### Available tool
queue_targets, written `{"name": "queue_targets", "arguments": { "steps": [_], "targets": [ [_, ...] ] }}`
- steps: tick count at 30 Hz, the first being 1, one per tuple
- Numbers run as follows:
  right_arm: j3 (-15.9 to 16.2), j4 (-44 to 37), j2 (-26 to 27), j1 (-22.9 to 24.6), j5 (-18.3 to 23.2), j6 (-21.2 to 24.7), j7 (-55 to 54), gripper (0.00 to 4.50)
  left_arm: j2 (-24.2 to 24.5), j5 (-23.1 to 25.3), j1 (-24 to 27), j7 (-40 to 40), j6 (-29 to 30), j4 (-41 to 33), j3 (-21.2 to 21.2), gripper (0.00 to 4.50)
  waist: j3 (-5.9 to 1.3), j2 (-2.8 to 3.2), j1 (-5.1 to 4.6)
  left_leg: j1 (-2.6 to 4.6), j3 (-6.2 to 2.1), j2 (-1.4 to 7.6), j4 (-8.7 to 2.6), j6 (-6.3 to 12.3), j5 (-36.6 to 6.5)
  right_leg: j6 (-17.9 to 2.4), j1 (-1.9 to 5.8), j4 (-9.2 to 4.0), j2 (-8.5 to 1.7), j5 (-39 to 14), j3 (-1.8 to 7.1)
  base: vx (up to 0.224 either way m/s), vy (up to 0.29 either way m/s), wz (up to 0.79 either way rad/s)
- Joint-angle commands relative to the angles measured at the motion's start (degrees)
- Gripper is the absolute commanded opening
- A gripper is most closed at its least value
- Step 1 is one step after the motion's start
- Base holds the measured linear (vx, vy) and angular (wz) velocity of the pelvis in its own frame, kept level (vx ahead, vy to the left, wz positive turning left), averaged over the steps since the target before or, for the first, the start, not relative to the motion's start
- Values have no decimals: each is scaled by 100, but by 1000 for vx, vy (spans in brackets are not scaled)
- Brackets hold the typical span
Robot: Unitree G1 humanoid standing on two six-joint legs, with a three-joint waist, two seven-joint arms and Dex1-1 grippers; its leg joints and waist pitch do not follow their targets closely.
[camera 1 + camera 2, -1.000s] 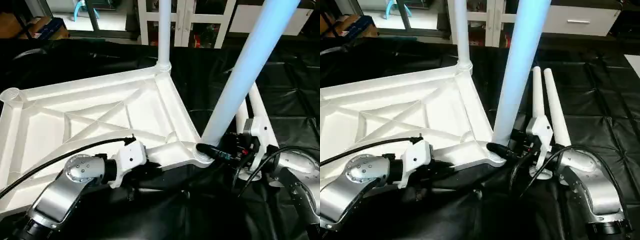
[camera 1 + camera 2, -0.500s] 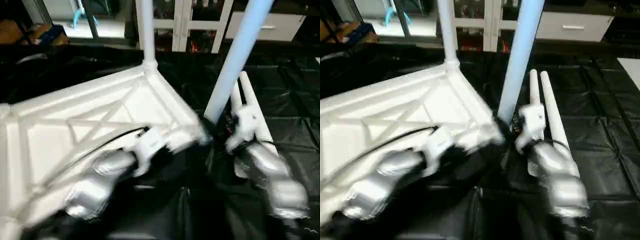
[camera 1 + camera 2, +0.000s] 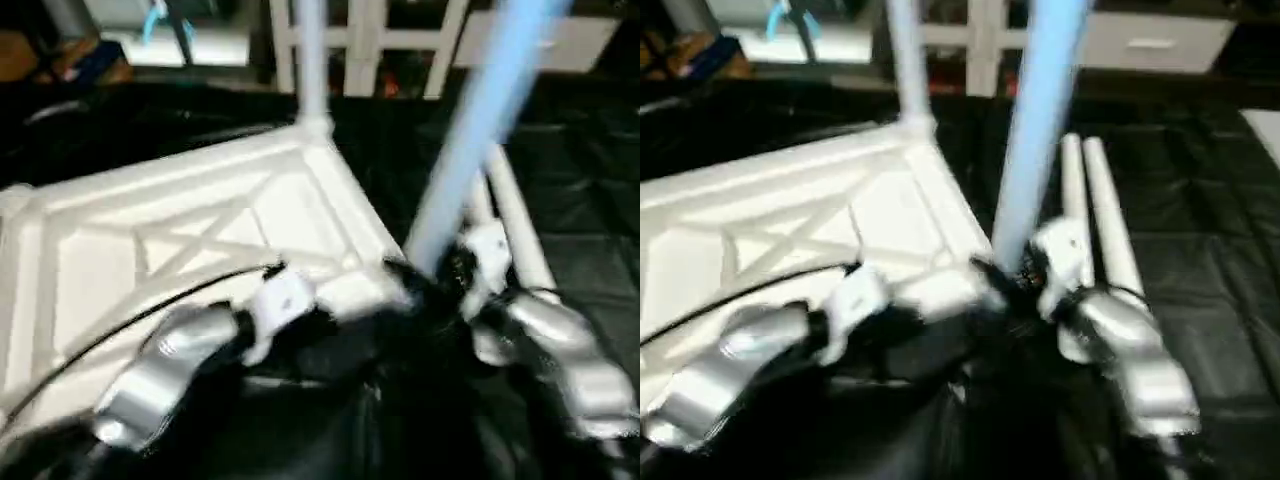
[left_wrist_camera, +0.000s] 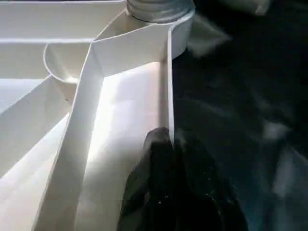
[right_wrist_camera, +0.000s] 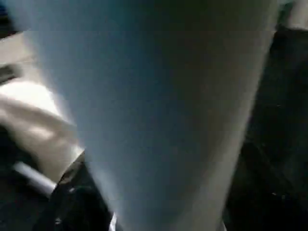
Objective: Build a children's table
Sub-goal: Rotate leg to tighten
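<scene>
Tabletop [image 3: 190, 215] shifted in view since a second ago; head camera likely moved, near-corner leg [image 3: 470, 150] less tilted. Leg being seated in near corner socket. Left gripper [image 4: 166, 187] pinched on tabletop rim. Right gripper [image 3: 1015, 285] at leg base, finger state not discernible. Far leg [image 3: 310, 60] upright. Next: firm downward push judged needed. Two spare legs [image 3: 1095, 215] laid on black-draped table [image 3: 570, 180]; white shelving behind.

No readable text, labels, brand names, numbers or signs are showing anywhere in these views.
</scene>
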Motion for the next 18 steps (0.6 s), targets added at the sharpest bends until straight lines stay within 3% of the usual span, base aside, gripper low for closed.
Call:
{"name": "queue_targets", "arguments": {
  "steps": [1,2,3,4,5,7,8,10,12,15,18],
  "targets": [
    [-75,-269,-409,103,137,2,470,316,98,-216,290,-379,58,82,-76,0,-331,-58,12,5,-91,268,-227,1066,381,-1712,314,-80,-259,1038,178,68,-9,1],
    [-84,-280,-463,120,137,-8,515,316,102,-239,302,-385,55,74,-48,0,-363,-74,46,9,-83,250,-176,1240,769,-1788,334,-22,-243,1563,183,83,-12,1],
    [-156,-301,-638,173,179,-61,723,316,177,-354,346,-461,10,34,3,0,-364,-94,52,-38,-75,231,-135,1394,1005,-1841,332,32,-241,1988,190,0,0,0],
    [-249,-293,-766,206,278,-79,910,316,254,-413,373,-531,-38,26,20,0,-354,-95,60,-53,-77,230,-128,1429,1006,-1851,328,36,-254,2016,191,0,0,0],
    [-314,-280,-828,217,342,-100,1013,316,308,-429,383,-576,-85,35,15,0,-332,-93,67,-56,-79,252,-142,1470,709,-1853,324,8,-281,1702,180,0,0,0],
    [-356,-306,-882,233,407,-105,1080,316,340,-420,388,-602,-125,58,11,0,-298,-83,66,-40,-85,293,-185,1411,277,-1830,311,-62,-292,903,163,0,0,0],
    [-358,-389,-909,256,515,-2,1136,316,339,-412,383,-604,-141,78,12,0,-277,-76,62,-5,-82,317,-218,1249,-59,-1787,297,-126,-291,125,160,0,0,0],
    [-353,-412,-919,263,544,26,1167,316,335,-406,380,-610,-150,90,10,0,-252,-74,55,2,-81,329,-242,1124,-237,-1739,284,-160,-291,-281,161,0,0,0],
    [-346,-415,-911,268,588,82,1171,302,318,-373,377,-606,-173,121,-1,0,-237,-70,41,11,-81,327,-267,869,-583,-1616,278,-217,-306,-886,174,0,0,0],
    [-298,-411,-924,283,651,100,1206,268,332,-378,375,-602,-190,128,-20,0,-263,-70,43,19,-78,319,-263,795,-535,-1564,272,-208,-293,-780,184,0,0,0],
    [-297,-416,-895,296,710,125,1235,256,348,-377,371,-614,-215,139,-33,0,-312,-63,50,6,-77,304,-225,929,-178,-1654,292,-142,-281,-183,182,0,0,0]
  ]
}}
